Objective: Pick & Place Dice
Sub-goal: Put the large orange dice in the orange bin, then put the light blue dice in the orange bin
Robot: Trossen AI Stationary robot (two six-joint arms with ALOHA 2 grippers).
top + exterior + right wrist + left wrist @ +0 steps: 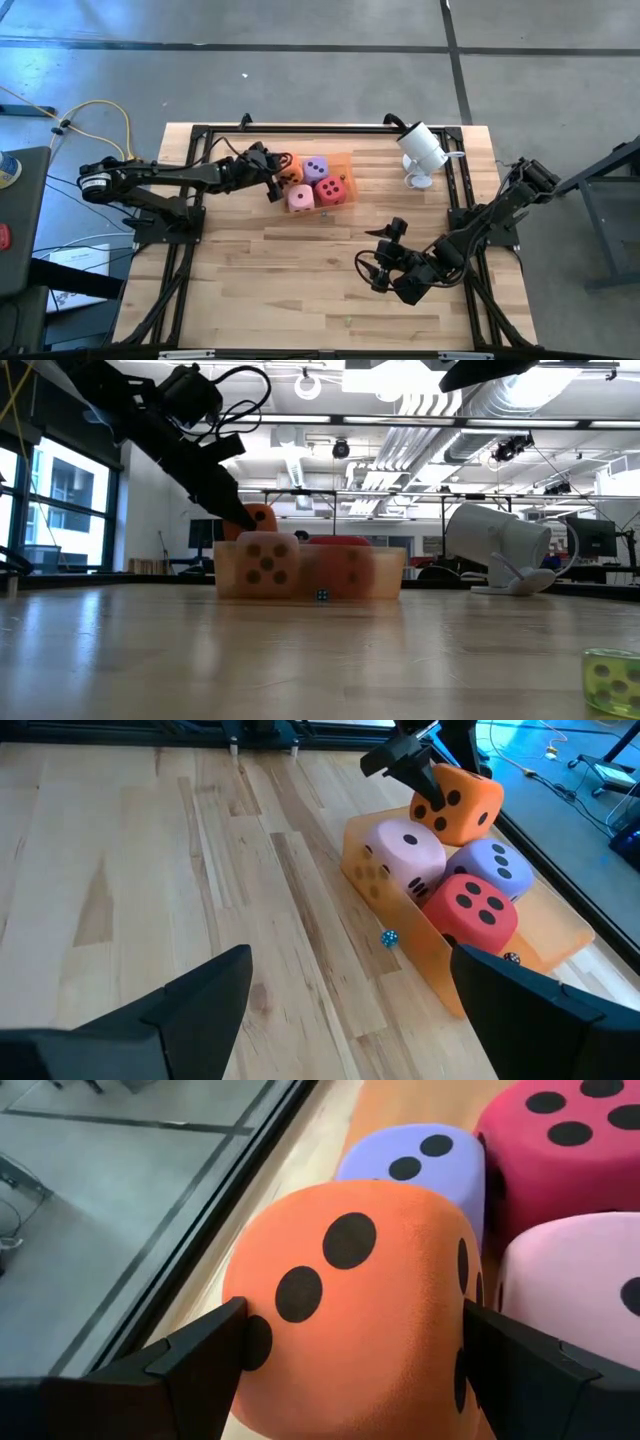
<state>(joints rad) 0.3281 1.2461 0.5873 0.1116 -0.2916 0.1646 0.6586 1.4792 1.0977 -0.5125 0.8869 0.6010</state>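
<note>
A wooden table [250, 280] is seen from above, with a dark robot arm at each side. A translucent orange tray [343, 160] is placed at the far middle of the table, and all four foam dice are gathered at it.

The left gripper [277, 178] is reached over the tray's left end, and its fingers [200, 1355] are pinched on opposite sides of the orange die [293, 170]. In the left wrist view both fingers are pressed against the die's faces. From table height, this die [260, 517] is seen held above the tray's rim, higher than the other dice, with its three-pip face turned up toward the wrist camera.

The pink die [300, 197] is seated in the tray's near left corner. The purple die [316, 168] is at the far side, just right of the orange die. The red die [331, 190] is at the near right, touching the purple and pink dice.

The right gripper [378, 262] is held over the near right part of the table, well apart from the tray, with its fingers [190, 1005] spread wide and nothing between them.

A white camera on a stand [422, 150] is set to the right of the tray. A tiny blue die [388, 938] lies on the wood just beside the tray's near wall. A small green translucent die [610, 680] rests at the near right.
</note>
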